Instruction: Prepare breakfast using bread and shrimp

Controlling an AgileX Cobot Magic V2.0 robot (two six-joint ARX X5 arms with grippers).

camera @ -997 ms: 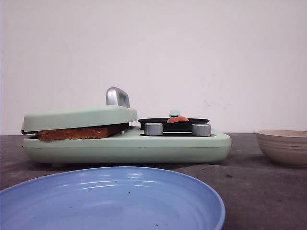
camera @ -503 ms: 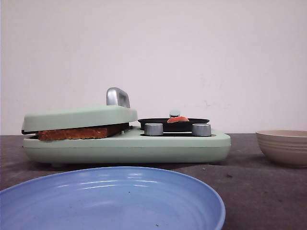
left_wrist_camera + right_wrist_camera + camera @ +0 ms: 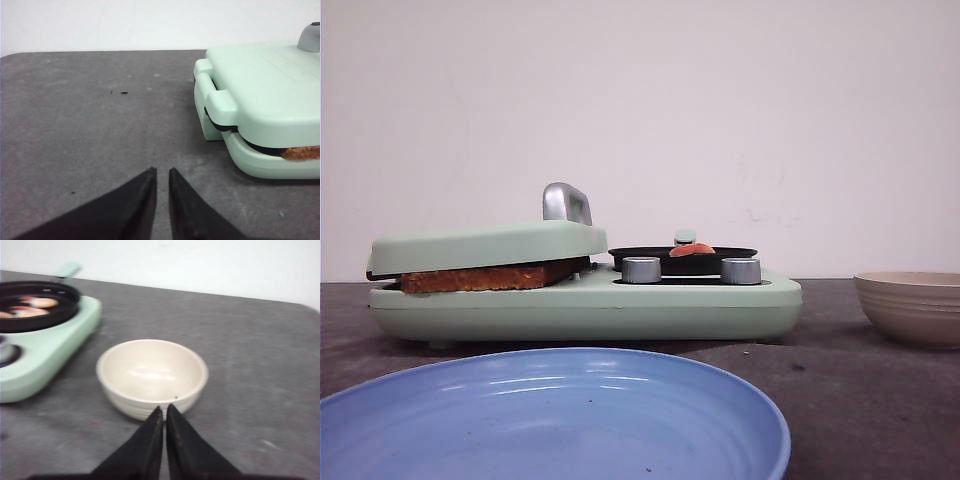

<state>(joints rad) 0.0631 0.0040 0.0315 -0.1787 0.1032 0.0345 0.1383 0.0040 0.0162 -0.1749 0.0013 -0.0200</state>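
While bread [image 3: 485, 277] toasts under the lid [image 3: 485, 246] and shrimp [image 3: 691, 249] sits panned, left gripper [image 3: 161, 176] nearly closed, right gripper [image 3: 165, 412] closed, both empty.

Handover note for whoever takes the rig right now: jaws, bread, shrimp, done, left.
Left gripper: jaws nearly shut, holding nothing, over bare table beside the sandwich maker.
Right gripper: jaws shut, holding nothing, just in front of the beige bowl, which is empty.
Bread: browned, under the sandwich maker's lowered lid.
Shrimp: in the small black pan on the maker's right side.
Blue plate: empty, at the front.
Done: both foods loaded.
Left, likely: serving them out.
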